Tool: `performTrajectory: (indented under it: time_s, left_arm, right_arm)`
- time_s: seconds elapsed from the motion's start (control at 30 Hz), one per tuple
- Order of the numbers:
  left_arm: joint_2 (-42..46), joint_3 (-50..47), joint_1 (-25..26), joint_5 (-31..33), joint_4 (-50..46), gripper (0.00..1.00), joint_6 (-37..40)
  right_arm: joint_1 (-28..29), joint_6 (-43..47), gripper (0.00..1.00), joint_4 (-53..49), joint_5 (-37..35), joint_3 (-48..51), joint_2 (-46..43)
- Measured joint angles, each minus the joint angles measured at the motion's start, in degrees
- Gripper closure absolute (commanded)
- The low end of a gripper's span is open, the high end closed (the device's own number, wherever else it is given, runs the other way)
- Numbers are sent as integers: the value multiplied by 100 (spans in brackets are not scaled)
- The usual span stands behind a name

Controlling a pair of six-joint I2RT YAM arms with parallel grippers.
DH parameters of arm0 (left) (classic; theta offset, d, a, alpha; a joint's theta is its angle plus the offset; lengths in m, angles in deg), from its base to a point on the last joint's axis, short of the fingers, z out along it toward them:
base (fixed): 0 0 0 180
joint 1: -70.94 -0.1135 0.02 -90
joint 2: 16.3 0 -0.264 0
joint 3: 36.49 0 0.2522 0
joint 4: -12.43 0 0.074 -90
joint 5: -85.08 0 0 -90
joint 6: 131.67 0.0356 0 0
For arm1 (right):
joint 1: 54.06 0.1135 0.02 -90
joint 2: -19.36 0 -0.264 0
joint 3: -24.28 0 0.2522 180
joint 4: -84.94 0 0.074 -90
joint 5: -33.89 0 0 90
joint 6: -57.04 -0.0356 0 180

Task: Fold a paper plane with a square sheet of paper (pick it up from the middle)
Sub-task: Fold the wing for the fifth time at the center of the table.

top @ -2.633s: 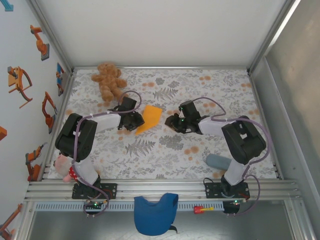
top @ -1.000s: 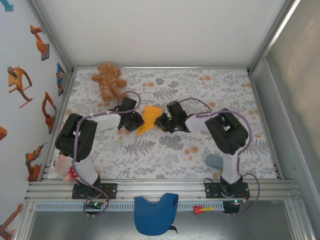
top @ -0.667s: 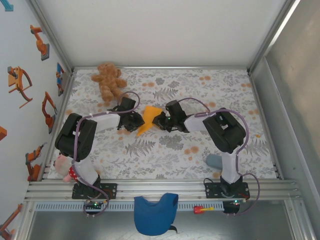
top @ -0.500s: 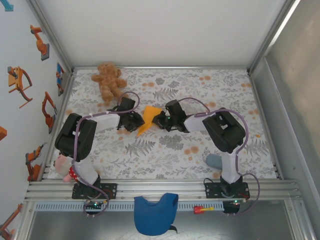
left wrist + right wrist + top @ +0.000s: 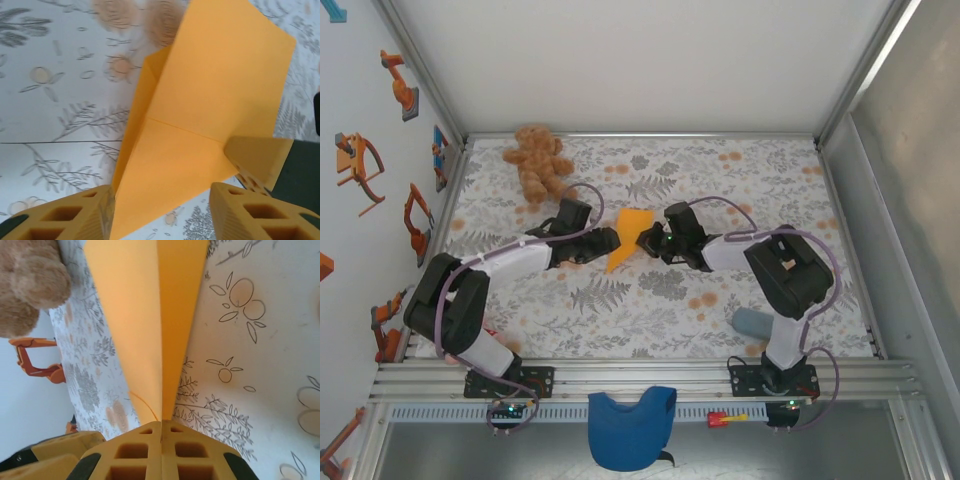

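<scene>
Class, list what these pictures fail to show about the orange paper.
Top external: orange paper creases too small; parts are hidden by the left gripper and right gripper.
Left wrist: its near corner is cut off by the bottom edge.
Right wrist: its far end is cut off by the top edge.

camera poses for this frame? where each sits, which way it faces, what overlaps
Top external: above and behind the bases, looking down at the floral table; both arms, left gripper and right gripper at the orange paper.
Left wrist: on the left arm, looking along its parted jaws at the paper; own fingers at the bottom edge.
Right wrist: on the right arm, looking along jaws shut on the paper's fold; teddy bear upper left.
Shared: paper in all three; bear in top and right wrist.
</scene>
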Motion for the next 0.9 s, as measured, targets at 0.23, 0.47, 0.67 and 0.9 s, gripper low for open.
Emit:
performTrajectory:
  time_s: [0.23,0.47,0.67,0.9]
  left_arm:
    - [90,-431,588,98,555,34,704]
    - [90,-647,1043,463,1064,27,1604]
    - [13,-636,1394,903,1421,31,2557]
    - [-376,-529,1432,1165,1718,43,3451]
  right_arm:
    - [-160,-9,100,-269,-162,439,-610]
    - [-267,-210,100,-527,-177,527,-730]
    - [-332,-391,100,-647,-42,474,-728]
    - [-367,-452,100,-852,90,238,-728]
